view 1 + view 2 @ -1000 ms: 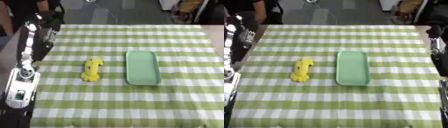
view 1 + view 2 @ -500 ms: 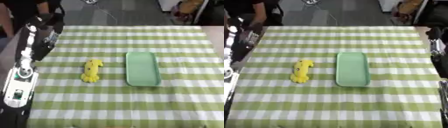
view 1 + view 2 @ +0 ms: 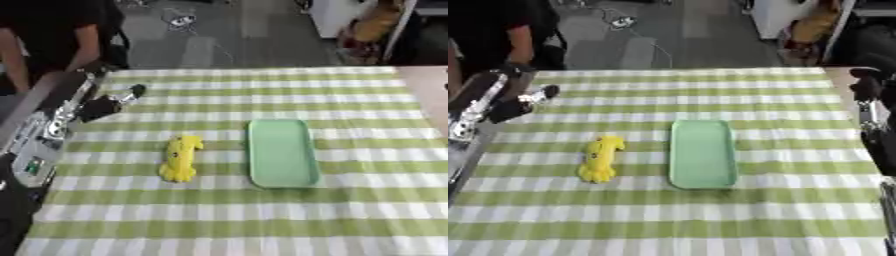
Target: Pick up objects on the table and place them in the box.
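Note:
A yellow soft toy (image 3: 179, 159) lies on the green-and-white checked tablecloth (image 3: 227, 215), left of centre. Right beside it, a short gap away, lies a shallow pale green box (image 3: 282, 152) with nothing inside. My left arm comes in along the table's left edge, and my left hand (image 3: 107, 103) hovers over the cloth, up and to the left of the toy and well apart from it. My right hand (image 3: 865, 86) shows as a dark shape at the table's far right edge, away from both things.
A person in dark clothes (image 3: 52, 35) stands beyond the table's far left corner. Cables lie on the grey floor (image 3: 219, 45) behind the table. The cloth's near half holds nothing else.
My left hand has come down and to the right, nearer the yellow toy. The whole picture has shifted slightly downward. Toy and box have not moved.

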`<act>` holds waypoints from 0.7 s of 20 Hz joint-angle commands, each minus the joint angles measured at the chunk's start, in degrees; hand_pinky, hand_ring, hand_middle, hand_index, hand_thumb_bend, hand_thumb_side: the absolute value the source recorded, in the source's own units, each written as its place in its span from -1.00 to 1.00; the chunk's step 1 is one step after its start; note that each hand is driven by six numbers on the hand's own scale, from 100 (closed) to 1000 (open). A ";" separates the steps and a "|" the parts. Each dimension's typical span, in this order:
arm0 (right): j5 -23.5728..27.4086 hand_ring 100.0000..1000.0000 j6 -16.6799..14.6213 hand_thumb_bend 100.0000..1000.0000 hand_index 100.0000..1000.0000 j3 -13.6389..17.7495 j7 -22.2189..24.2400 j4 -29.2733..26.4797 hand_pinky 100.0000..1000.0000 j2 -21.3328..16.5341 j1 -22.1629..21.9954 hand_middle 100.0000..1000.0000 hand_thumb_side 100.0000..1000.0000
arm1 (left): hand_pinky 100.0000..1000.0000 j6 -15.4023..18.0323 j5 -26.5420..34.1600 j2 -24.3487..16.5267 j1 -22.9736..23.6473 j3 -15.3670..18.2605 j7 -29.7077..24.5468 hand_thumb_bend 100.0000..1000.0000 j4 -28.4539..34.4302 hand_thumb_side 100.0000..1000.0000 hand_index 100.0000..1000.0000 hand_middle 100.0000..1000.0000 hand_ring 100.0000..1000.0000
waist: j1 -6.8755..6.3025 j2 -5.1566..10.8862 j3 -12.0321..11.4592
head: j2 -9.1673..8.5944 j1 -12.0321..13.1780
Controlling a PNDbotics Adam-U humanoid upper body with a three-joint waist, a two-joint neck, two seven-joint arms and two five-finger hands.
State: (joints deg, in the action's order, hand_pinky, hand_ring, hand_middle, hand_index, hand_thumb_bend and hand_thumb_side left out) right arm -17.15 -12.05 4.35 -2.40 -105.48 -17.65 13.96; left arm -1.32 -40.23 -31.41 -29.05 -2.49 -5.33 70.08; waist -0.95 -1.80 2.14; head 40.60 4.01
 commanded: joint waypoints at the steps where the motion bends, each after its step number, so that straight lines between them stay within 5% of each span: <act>1: 0.10 0.48 0.00 -0.73 0.70 0.07 0.23 -0.47 0.31 -1.08 0.32 0.51 0.60 | 0.54 1.45 -2.19 -0.64 -1.84 -0.26 -0.70 0.18 -1.45 0.72 0.77 0.74 0.70 | -0.02 0.45 0.04 | -0.28 0.55; 14: 0.09 0.48 -0.05 -0.74 0.70 0.13 0.33 -0.43 0.31 -1.07 0.38 0.51 0.61 | 0.54 2.92 -3.51 -0.06 -3.23 -1.48 -1.56 0.16 -3.24 0.74 0.73 0.65 0.65 | 0.06 0.44 -0.08 | 0.20 0.62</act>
State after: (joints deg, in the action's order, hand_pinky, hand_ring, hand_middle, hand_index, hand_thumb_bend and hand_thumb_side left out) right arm -17.15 -12.09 4.36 -2.35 -105.21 -17.65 13.96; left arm 1.29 -43.38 -30.58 -30.95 -3.96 -6.91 66.44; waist -0.95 -1.80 2.13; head 40.71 4.02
